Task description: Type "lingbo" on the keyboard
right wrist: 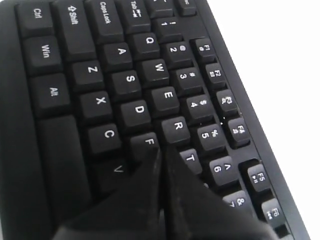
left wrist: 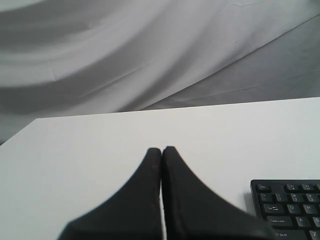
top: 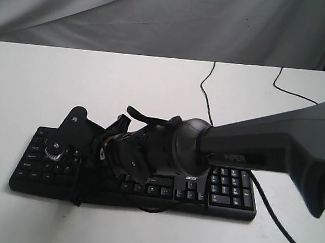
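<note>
The black keyboard (top: 229, 195) lies across the white table, number pad on the right and "acer" logo in the middle. My right arm (top: 253, 149) reaches from the right across the keyboard to its left half, hiding the middle keys. In the right wrist view my right gripper (right wrist: 161, 150) is shut with nothing in it. Its tips sit over the letter keys (right wrist: 125, 90), between F and T and just past R. My left gripper (left wrist: 161, 148) is also shut and empty, over bare table beside the keyboard's Esc corner (left wrist: 287, 205). It does not show in the exterior view.
The keyboard's thin black cable (top: 206, 97) runs toward the table's back edge, and a second cable (top: 295, 92) lies at the back right. Grey cloth (top: 163, 16) hangs behind the table. White tabletop (top: 26, 82) surrounds the keyboard.
</note>
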Available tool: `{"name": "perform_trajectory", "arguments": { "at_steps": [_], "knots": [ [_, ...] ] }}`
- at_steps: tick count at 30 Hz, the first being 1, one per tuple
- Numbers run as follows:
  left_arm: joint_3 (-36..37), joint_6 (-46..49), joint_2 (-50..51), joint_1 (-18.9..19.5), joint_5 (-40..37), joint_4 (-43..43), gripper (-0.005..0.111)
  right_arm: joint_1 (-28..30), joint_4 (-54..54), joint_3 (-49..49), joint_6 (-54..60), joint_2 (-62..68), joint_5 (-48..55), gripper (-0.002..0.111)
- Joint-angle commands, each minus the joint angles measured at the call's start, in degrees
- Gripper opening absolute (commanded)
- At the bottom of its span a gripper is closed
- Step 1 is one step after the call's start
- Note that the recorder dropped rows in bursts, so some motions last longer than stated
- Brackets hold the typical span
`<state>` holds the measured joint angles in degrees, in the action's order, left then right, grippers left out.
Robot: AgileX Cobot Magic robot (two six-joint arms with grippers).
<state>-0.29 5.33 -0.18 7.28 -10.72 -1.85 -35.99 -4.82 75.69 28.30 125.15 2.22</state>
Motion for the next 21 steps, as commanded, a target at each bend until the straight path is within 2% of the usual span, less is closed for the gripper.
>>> {"name": "perform_trajectory", "arguments": {
  "at_steps": [1,9,21],
  "knots": [
    [0.29,-0.16,0.18,-0.22,0.25,0.03,0.001,0.19,-0.27,0.11,0.18,-1.75,0.35,0.000],
    [0.29,-0.16,0.18,-0.22,0.25,0.03,0.001,0.08,-0.04,-0.11,0.18,-5.04,3.53,0.000],
    [0.29,-0.16,0.18,-0.22,0.25,0.03,0.001,-0.59,-0.22,-4.68,0.18,-6.74,1.15,0.000]
  ]
}}
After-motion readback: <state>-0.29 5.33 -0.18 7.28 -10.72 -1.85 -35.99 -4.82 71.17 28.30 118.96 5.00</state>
